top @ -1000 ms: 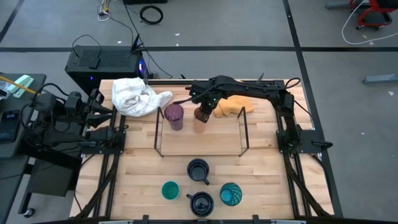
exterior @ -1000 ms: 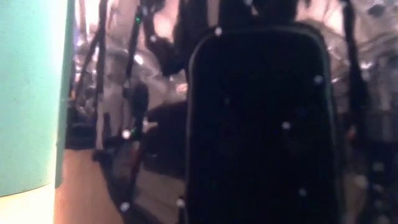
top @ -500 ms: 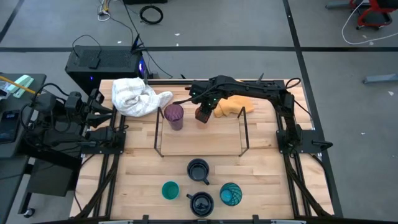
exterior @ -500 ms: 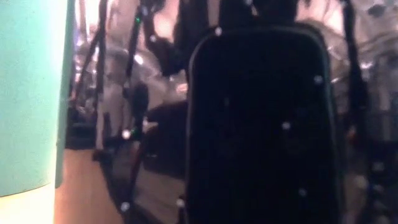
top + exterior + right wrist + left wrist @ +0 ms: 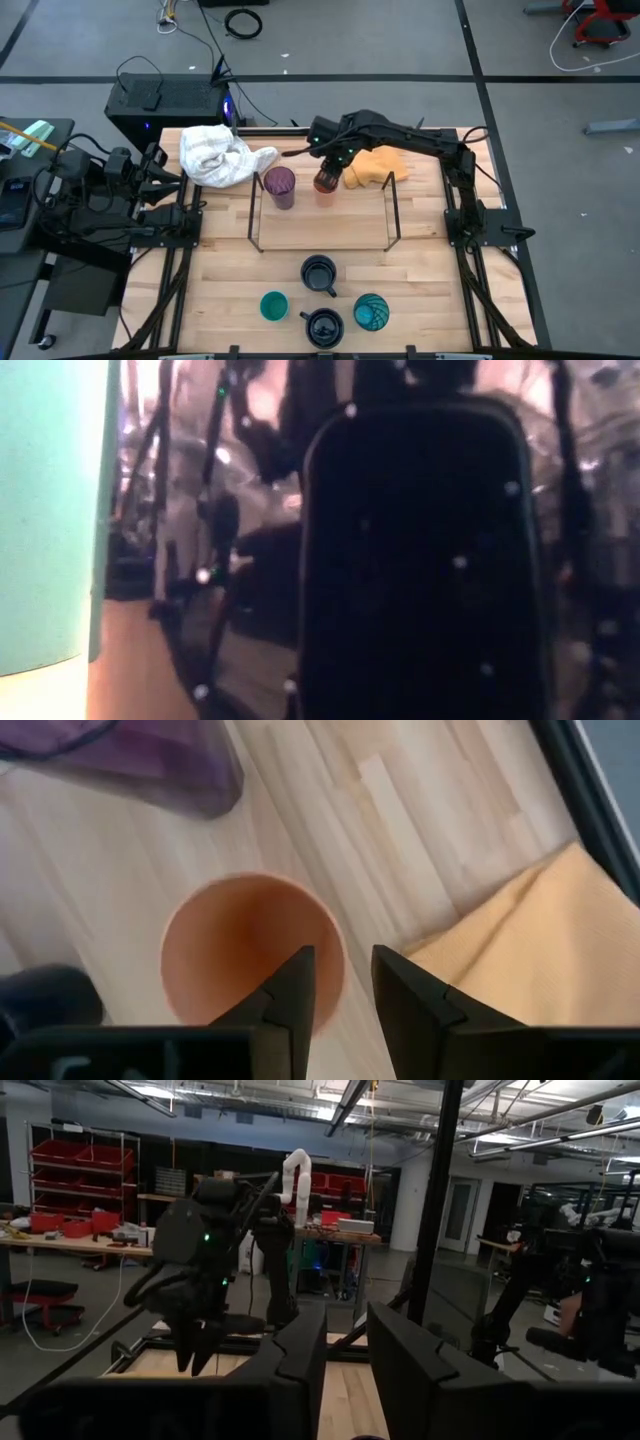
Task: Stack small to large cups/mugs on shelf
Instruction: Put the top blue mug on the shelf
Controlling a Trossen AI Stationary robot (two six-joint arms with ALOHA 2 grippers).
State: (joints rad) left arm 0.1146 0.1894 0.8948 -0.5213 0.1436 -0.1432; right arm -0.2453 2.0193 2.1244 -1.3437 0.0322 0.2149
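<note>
The small orange cup [image 5: 324,182] stands upright on the shelf [image 5: 322,236], just beside the purple tumbler [image 5: 279,186]. The right tool [image 5: 335,982] hangs directly over it, fingers parted around the rim and apparently no longer gripping, though the overhead view is unclear. Compared with a second ago, the right arm has risen straight up. The left tool [image 5: 343,1365], partly open and empty, waits off the bench's left edge.

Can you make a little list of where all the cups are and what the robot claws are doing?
On the shelf: purple cup, orange cup
In front of the shelf: two dark mugs, small teal cup, patterned teal cup
Right claw: open, just above the orange cup's rim
Left claw: off the table's left side
</note>
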